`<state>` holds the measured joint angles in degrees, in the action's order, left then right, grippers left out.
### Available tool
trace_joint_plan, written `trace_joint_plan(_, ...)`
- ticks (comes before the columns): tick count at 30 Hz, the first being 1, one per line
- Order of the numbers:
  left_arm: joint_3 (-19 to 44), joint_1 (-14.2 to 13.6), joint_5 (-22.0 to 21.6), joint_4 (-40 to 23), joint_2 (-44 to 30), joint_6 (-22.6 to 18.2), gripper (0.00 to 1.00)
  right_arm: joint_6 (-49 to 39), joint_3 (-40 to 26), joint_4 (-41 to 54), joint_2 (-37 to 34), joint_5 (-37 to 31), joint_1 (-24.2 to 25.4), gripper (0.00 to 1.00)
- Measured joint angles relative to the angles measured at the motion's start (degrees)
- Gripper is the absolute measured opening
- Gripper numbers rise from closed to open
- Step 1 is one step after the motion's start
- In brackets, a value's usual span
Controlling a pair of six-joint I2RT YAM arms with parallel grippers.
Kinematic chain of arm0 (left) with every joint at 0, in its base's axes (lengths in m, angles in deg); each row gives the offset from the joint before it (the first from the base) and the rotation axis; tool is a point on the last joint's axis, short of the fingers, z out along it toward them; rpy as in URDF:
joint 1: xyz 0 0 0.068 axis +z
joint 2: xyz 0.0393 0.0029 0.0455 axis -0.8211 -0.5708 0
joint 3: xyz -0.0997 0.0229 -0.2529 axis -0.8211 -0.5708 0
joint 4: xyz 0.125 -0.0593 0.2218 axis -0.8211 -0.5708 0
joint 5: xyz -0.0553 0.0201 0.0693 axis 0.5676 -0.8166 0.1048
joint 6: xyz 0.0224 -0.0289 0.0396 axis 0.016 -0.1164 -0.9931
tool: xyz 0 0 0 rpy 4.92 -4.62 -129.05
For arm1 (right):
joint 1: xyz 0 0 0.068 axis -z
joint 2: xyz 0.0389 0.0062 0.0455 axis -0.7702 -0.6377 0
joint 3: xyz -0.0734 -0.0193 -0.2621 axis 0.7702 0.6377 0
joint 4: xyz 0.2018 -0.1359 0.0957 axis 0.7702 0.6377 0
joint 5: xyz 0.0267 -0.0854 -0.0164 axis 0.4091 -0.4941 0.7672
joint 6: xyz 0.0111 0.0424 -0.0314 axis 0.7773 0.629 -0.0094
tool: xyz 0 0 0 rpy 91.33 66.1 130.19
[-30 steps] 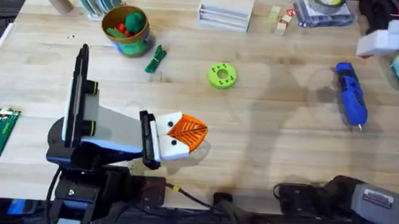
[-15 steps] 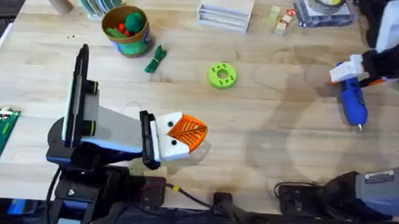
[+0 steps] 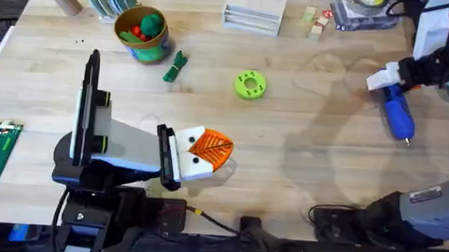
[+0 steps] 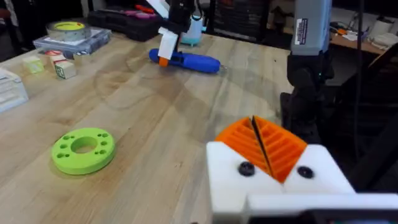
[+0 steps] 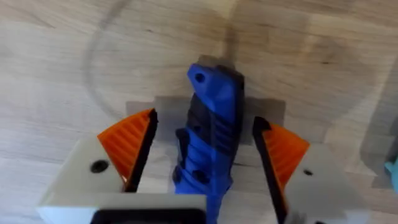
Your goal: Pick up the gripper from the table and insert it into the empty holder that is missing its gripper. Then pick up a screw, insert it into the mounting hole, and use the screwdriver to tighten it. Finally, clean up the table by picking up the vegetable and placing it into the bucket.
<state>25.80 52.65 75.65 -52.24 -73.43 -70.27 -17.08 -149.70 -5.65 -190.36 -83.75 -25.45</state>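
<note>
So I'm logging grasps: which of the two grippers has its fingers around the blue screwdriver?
The right gripper. Its open orange pads sit on either side of the blue screwdriver at the table's far right. The left gripper rests shut near the middle, nowhere near it.

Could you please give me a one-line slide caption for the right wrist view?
Right gripper, jaws open, straddling the blue screwdriver lying on the wooden table.
</note>
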Motion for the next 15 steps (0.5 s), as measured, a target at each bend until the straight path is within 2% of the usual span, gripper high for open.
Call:
trace_joint_plan(8,0.0,0.0,0.0,0.0,0.0,0.0,0.004,0.0,-0.2,-0.9,-1.5,-0.2,0.0,0.984)
trace_joint_plan(11,0.0,0.0,0.0,0.0,0.0,0.0,0.004,-0.1,-0.3,-0.9,-1.5,-0.3,0.0,0.922)
trace_joint_plan(13,0.0,0.0,0.0,0.0,0.0,0.0,0.004,-0.2,-0.5,-1.1,-1.7,-0.8,0.1,0.833)
trace_joint_plan(15,0.0,0.0,0.0,0.0,0.0,0.0,0.004,-0.3,-0.5,-0.9,-1.7,-1.1,0.2,0.808)
